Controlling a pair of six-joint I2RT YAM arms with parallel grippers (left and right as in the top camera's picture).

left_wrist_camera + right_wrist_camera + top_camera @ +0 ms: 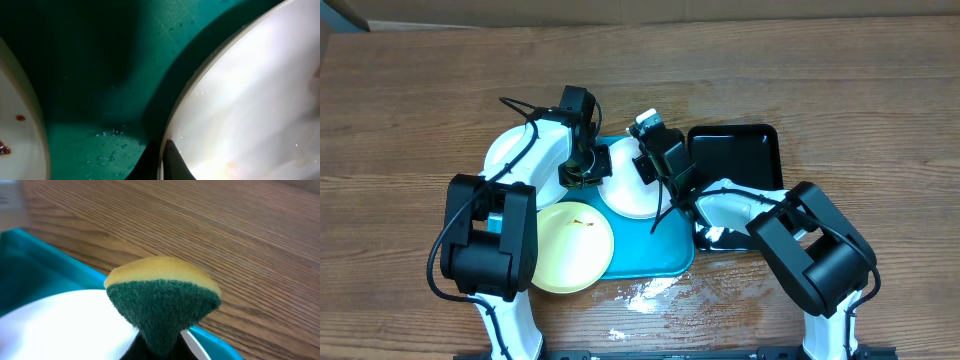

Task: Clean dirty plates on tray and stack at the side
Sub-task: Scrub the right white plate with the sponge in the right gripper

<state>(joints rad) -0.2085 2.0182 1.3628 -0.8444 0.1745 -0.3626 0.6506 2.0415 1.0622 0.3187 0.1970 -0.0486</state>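
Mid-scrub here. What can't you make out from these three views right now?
- Left gripper: overhead, its own wrist and cables cover the jaws; open or shut cannot be told.
- White plate: remaining dirt unclear; arms cover part overhead, and the left wrist view is blurred.
- Sponge: right wrist view, it hides where it meets the plate.
- Side plate: overhead, the left arm hides most; stack count unknown.
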